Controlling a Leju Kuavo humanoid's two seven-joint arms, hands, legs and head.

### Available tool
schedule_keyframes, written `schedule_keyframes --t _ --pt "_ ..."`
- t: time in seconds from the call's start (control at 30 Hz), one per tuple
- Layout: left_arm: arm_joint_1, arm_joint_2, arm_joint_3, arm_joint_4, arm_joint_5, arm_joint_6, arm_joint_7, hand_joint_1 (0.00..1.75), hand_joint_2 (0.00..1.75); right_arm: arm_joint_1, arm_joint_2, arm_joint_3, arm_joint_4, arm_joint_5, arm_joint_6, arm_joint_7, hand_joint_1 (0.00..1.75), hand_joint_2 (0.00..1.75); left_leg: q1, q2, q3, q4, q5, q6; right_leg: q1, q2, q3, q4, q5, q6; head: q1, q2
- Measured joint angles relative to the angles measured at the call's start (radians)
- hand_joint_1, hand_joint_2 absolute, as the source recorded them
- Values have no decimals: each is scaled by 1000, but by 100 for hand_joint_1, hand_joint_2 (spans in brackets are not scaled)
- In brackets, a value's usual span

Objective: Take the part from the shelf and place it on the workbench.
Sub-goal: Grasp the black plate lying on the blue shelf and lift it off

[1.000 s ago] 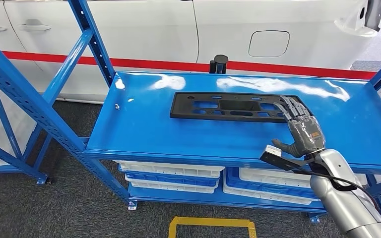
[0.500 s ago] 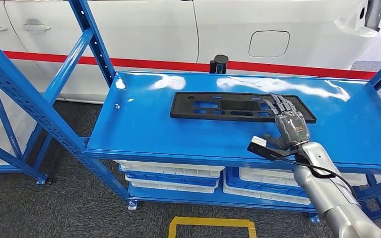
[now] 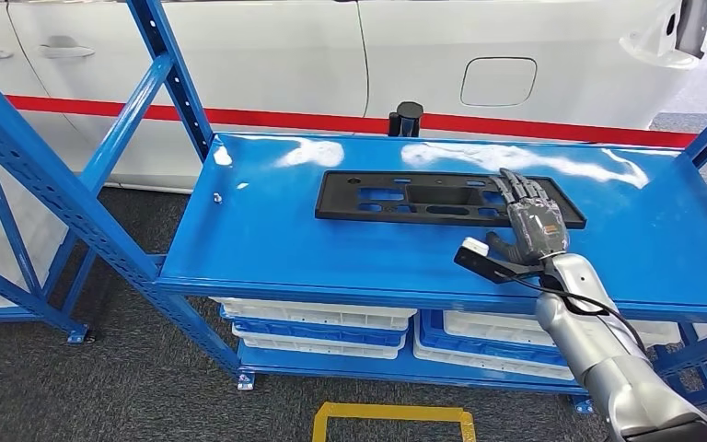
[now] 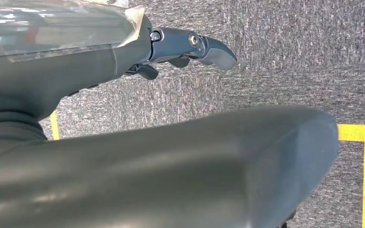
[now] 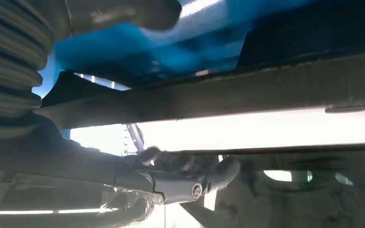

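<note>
Blue shelf (image 3: pixel 331 249), top level: long black part (image 3: pixel 405 198) lying flat mid-surface, well apart from any workbench. Right hand (image 3: pixel 532 221) resting fingers-out over the part's right end, not visibly clamped (grip cannot be told); left hand (image 4: pixel 190 47) hanging over carpet, holding nothing. Likely trouble: gripped at one end only, tipping or slipping on lift.

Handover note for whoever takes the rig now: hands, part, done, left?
Right hand: on the right end of the black part, fingers laid over it, no clear grip yet.
Left hand: hangs by the robot's side over the carpet, holds nothing.
Part: flat on the blue shelf, top level.
Done: reach to the part.
Left: grip, lift off the shelf, carry to the workbench, set down.
</note>
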Motion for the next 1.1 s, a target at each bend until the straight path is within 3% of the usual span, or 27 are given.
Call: schedule_keyframes --t 0.2,0.83,0.97,1.1 --pt "0 0 0 0 0 0 0 0 0 -31 21 3 62 6 5 -2 164 175 0 0 0 0 0 0 0 0 0 0 0 0 0 0" --pt "0 0 0 0 10 38 -39 0 0 -76 57 8 156 21 -23 -16 164 175 0 0 0 0 0 0 0 0 -1 0 0 0 0 0" --pt "-1 0 0 0 12 55 -45 0 175 -75 59 7 163 20 -36 -17 158 175 0 0 0 0 0 0 0 0 -1 0 0 0 0 0" --pt "-3 2 0 0 8 92 -33 0 175 -68 61 7 165 20 -53 -12 157 175 0 0 0 0 0 0 0 0 -1 0 0 0 0 0"
